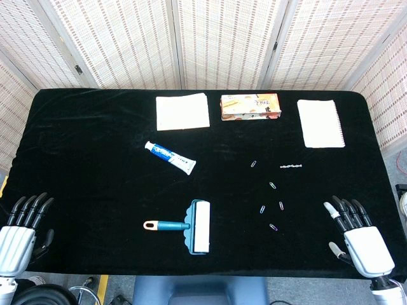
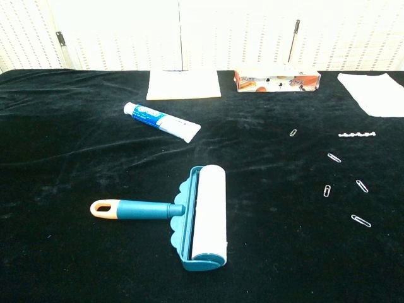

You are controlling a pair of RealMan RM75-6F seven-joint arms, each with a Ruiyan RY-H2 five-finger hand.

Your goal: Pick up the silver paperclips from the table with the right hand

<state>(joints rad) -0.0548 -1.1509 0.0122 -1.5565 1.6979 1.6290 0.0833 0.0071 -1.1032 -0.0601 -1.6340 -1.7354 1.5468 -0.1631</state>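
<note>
On worktop (image 1: pixel 95 140), paperclips (image 1: pixel 272 185) untouched; your right robot hand (image 1: pixel 353 234) released, empty. Next: reach forward-left, pinch one flat.

left hand (image 1: pixel 22 232): white ribbed palm shell; black fingers | right hand (image 1: pixel 356 238): white palm shell; black fingers; pale tips on two fingers

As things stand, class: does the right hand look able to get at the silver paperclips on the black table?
Probably yes. The right hand rests open at the table's near edge, and the paperclips lie scattered on bare black cloth just ahead and to its left. Nothing stands between them; the lint roller sits farther left.
</note>
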